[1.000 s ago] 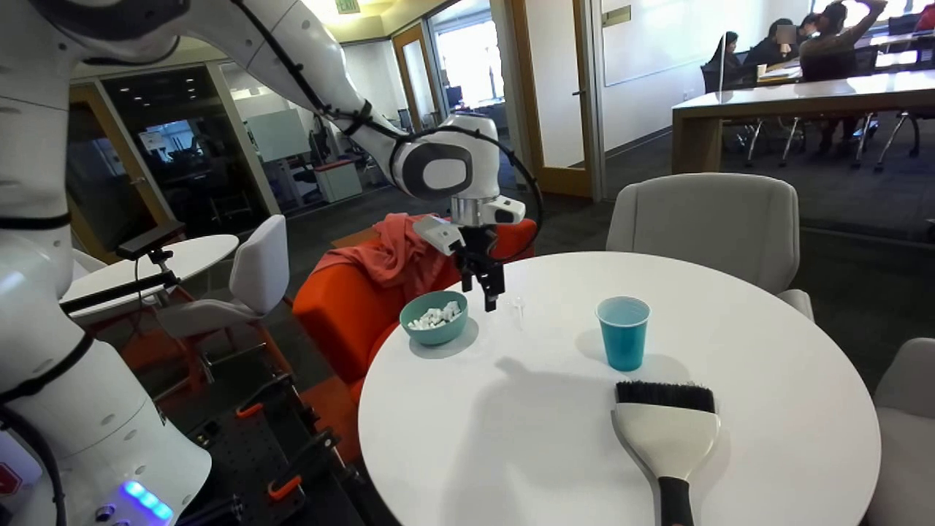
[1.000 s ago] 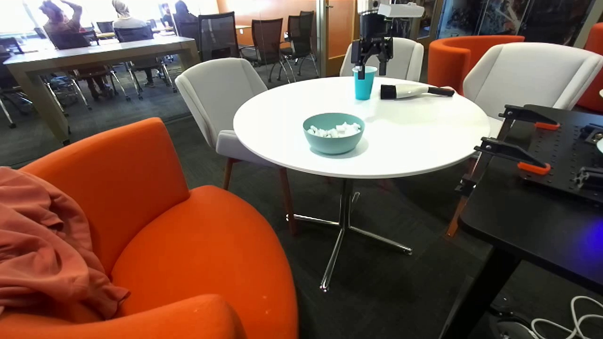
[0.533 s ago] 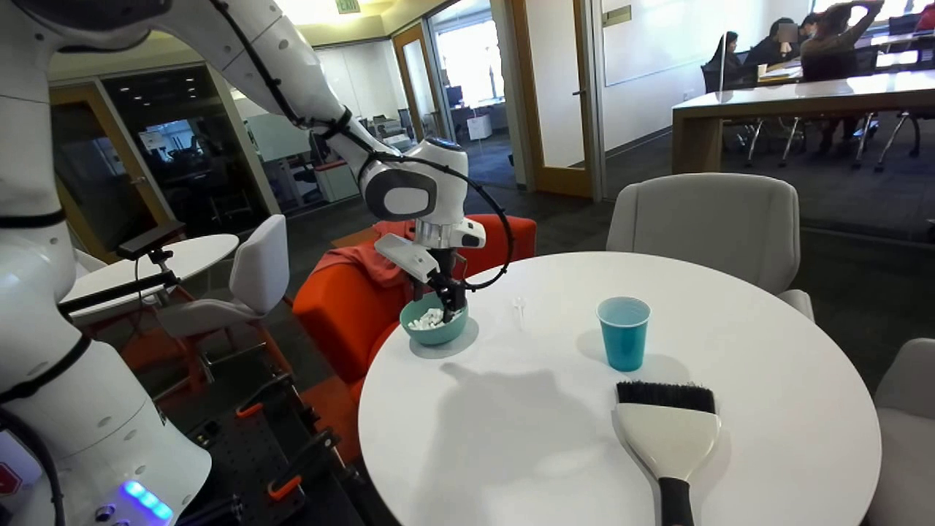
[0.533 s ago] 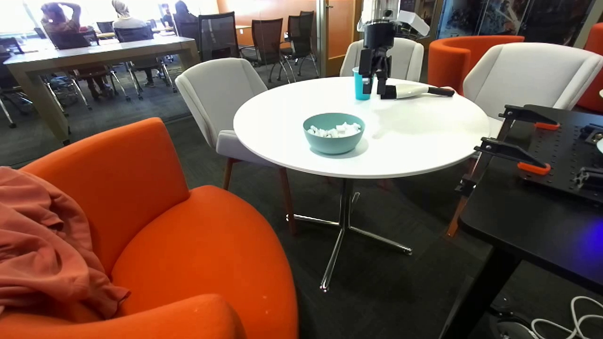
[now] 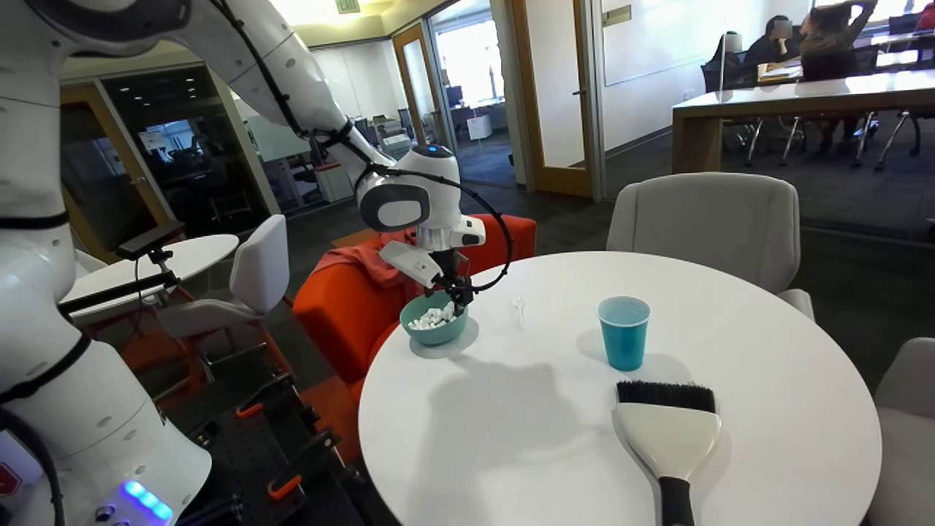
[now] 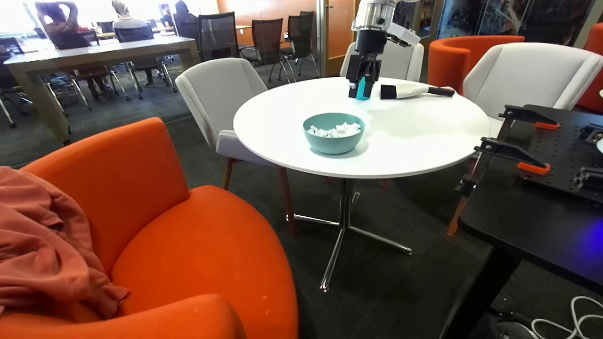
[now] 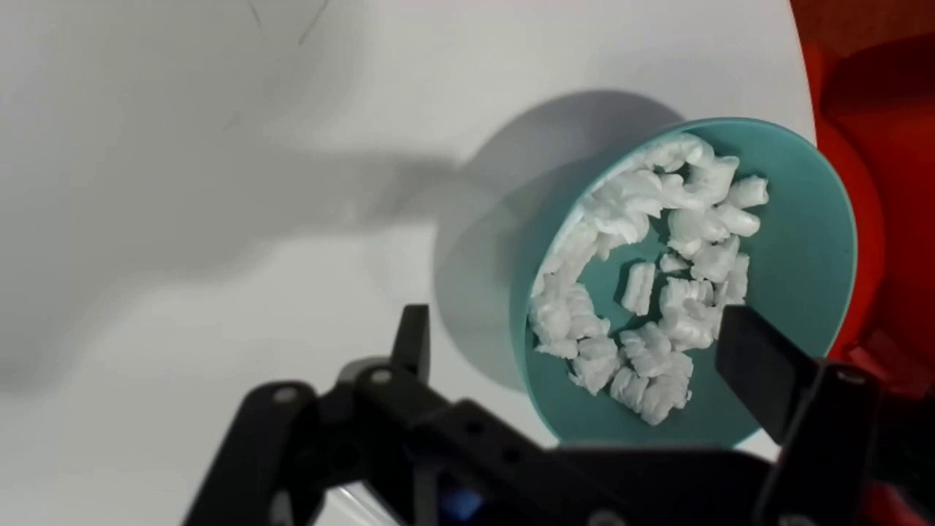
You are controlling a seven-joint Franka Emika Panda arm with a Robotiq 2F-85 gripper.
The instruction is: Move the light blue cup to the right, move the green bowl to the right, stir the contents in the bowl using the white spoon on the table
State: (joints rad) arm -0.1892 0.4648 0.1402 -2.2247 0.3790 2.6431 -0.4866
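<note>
The jaws are spread near the bowl [image 6: 333,145] of white pieces [image 6: 346,129], by the edge of the desk [image 6: 278,125] nearest the orange chair [image 6: 207,235]; the cup [image 5: 624,336] stands well apart, near the brush [image 5: 667,432].

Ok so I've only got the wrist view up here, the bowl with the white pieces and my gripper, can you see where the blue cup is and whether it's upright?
Observer: Yes. In an exterior view the light blue cup stands upright on the table, close to the bristle end of a large brush.
Operator: Good. I can't judge height from this picture. What about under me, any contact?
Observer: No. In an exterior view the gripper and the green bowl are apart, with some of the table showing between the fingertips and the rim.
</note>
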